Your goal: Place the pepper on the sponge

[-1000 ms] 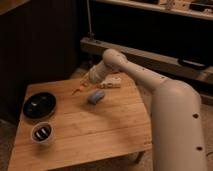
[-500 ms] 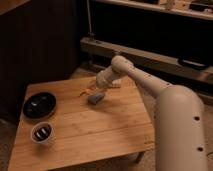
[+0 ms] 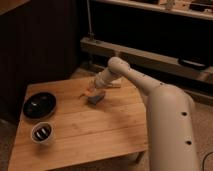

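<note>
The pepper (image 3: 85, 93), a small orange sliver, sits right at the tip of the tool (image 3: 91, 91) and pokes out a little to its left as the camera sees it. The tool is closed tight with the pepper pinched in it. Directly beneath the tool, and a touch to its right, lies the sponge (image 3: 96, 99), a dull blue-grey block flat on the table (image 3: 100, 130). The pepper is just above the sponge's left end; whether the two touch cannot be told.

The tool points down and to the left, at the far middle part of the table. Behind it the white arm (image 3: 125, 72) climbs up and to the right, bends, and runs down into the robot's broad white body (image 3: 170, 125) at the right side of the view.

Well to the left of the tool, near the table's left edge, is a round black bowl (image 3: 39, 105). Nearer the camera than the bowl, and farther still from the tool, stands a small white cup (image 3: 42, 133) with something dark inside. Just beyond the tool, partly hidden by the arm, a pale flat item (image 3: 114, 85) lies on the table.
</note>
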{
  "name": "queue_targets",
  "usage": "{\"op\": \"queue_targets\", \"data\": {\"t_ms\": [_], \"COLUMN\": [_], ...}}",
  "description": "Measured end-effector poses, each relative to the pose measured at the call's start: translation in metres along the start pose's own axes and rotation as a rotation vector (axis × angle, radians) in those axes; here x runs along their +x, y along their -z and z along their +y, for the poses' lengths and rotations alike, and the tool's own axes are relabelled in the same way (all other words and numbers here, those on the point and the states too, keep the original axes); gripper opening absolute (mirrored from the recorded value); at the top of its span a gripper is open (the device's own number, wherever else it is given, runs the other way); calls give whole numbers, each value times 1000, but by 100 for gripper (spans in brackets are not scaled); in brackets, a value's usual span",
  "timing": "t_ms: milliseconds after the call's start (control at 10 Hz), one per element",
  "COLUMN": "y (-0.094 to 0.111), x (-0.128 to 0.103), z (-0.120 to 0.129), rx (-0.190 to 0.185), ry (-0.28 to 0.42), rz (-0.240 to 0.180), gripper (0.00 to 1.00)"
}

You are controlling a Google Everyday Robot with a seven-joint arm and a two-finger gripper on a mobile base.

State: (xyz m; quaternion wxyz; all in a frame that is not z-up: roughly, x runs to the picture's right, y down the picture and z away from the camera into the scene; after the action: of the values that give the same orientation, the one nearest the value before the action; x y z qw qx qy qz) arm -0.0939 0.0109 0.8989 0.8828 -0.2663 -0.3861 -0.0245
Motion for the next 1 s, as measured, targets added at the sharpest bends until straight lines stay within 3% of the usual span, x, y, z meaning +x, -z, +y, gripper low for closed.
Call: {"op": "queue_targets", "data": {"t_ms": [600, 700, 1000], "y": [-14, -15, -21], "x": [12, 13, 14], "z": [5, 6, 9], "rx": [-24, -22, -28], "ry": [-29, -37, -43], "rz": [15, 17, 27], "gripper": [1, 7, 39]}}
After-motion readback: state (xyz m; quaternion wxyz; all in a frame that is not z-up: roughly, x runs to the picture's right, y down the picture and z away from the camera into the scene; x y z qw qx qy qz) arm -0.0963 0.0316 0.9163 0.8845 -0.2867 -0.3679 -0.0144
